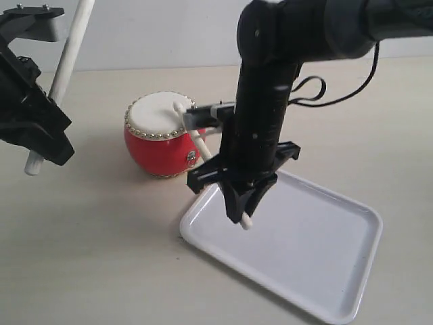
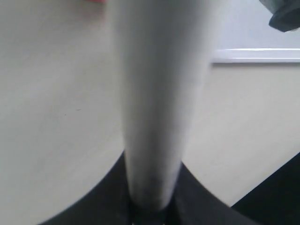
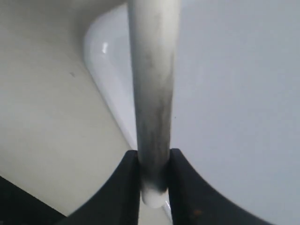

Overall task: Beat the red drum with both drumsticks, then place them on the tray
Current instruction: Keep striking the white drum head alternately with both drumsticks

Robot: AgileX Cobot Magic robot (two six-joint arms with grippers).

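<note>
Two pale, unpainted, slim wooden drumsticks, one clamped in each gripper. Of these, the right drumstick (image 1: 199,143) pinched near its butt by the right gripper (image 1: 242,206), slanting up and away from it toward the left gripper's side. Rounded tip over the cream-white head of the small barrel-shaped red drum (image 1: 159,145); cannot tell whether touching the skin or just clear of it. Short butt end poking out under the right gripper.

Close up in the right wrist view: right drumstick (image 3: 152,93), grey-smudged, squeezed tight between the dark fingers of the right gripper (image 3: 154,180).

Then the left drumstick (image 1: 67,61), grasped by the black left gripper (image 1: 51,145), steeply tilted. Long end rising above that gripper and out of the exterior view, blunt end jutting just below it. In the left wrist view, only a broad blurred shaft of the left drumstick (image 2: 159,93) rising from the left gripper (image 2: 150,213).

Red drum upright, gold studs round its rim, between the two grippers and nearer the right one.

Shallow, glossy white rectangular plastic tray (image 1: 318,250) directly under the right gripper, spreading away on the side far from the left gripper. Nearest corner close to the drum, apparently not touching.

Pale beige worktop (image 1: 101,237) beneath both grippers.
</note>
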